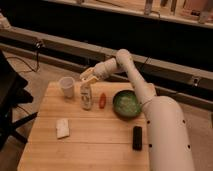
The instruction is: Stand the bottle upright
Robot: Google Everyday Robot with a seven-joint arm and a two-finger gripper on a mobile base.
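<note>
The bottle (86, 98), pale and whitish-clear with a tan label band, stands upright on the wooden table (95, 140), between the white cup (66, 86) and the small orange-red item (102, 100). My gripper (88, 78) is right above the bottle's top, at or touching its neck. The arm reaches in from the right, over the table's far edge.
A green bowl (126, 104) sits right of the orange-red item. A black rectangular object (137, 137) lies near the table's right front. A white folded item (62, 128) lies at the left front. My arm's white body (165, 135) stands along the table's right side.
</note>
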